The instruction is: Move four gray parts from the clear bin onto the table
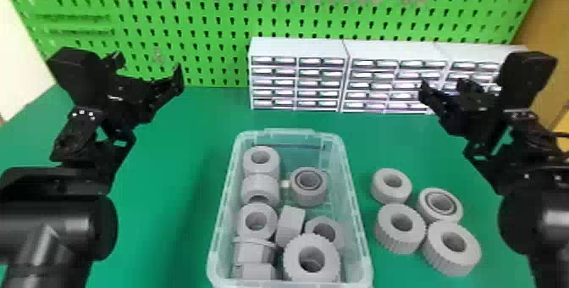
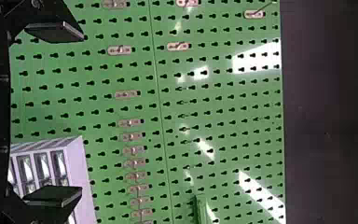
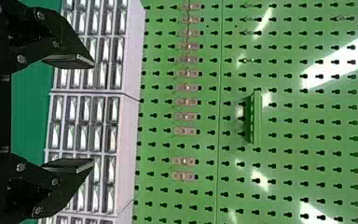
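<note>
My left gripper (image 1: 148, 69) is raised at the left, beyond and left of the clear bin (image 1: 228, 168); it is open in the left wrist view (image 2: 81, 114), holding nothing. My right gripper (image 1: 442, 84) hangs at the upper right, beyond the table parts, and stands open and bare in the right wrist view (image 3: 93, 113). Inside the bin lie several gray parts, among them a ribbed ring (image 1: 292, 261), a ring with an inner collar (image 1: 309, 198) and a blocky piece (image 1: 291, 221). Right of the bin, several gray rings, one of them ribbed (image 1: 398, 240), are grouped on the green table (image 1: 161, 232).
White drawer cabinets (image 1: 296, 48) stand along the table's back, behind the bin. A green pegboard (image 1: 220, 20) with small metal hooks rises behind them. The bin's raised walls surround the parts inside.
</note>
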Controlling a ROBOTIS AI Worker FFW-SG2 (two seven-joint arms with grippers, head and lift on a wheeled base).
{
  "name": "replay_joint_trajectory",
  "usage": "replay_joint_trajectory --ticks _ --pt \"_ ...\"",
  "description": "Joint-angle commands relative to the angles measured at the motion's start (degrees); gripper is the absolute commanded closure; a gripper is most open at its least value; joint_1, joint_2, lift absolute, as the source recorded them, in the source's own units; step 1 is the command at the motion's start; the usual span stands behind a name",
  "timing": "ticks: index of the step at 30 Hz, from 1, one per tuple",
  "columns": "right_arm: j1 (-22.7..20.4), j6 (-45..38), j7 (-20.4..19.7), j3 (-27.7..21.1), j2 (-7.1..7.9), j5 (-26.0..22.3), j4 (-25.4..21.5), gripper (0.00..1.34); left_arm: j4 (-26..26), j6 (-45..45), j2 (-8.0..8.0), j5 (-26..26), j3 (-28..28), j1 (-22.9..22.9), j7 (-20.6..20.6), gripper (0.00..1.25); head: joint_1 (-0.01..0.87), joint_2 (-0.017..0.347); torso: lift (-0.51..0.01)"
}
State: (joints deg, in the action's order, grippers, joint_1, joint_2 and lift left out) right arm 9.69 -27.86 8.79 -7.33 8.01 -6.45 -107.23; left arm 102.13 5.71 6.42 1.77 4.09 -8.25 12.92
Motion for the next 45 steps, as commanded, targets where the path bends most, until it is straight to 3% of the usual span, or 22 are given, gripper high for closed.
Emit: replay_joint_trajectory --ticks 1,45 --pt "-0.2 0.0 0.0 -0.2 0.07 -0.4 0.0 0.51 0.0 0.0 0.0 0.0 0.2 0.1 0.0 0.13 0.678 0.034 -0.05" --pt "0.1 -2.5 0.1 -1.9 0.86 0.8 -3.6 0.51 0.0 -0.1 0.0 1.0 -0.3 -0.1 -0.4 0.13 0.678 0.034 -0.05"
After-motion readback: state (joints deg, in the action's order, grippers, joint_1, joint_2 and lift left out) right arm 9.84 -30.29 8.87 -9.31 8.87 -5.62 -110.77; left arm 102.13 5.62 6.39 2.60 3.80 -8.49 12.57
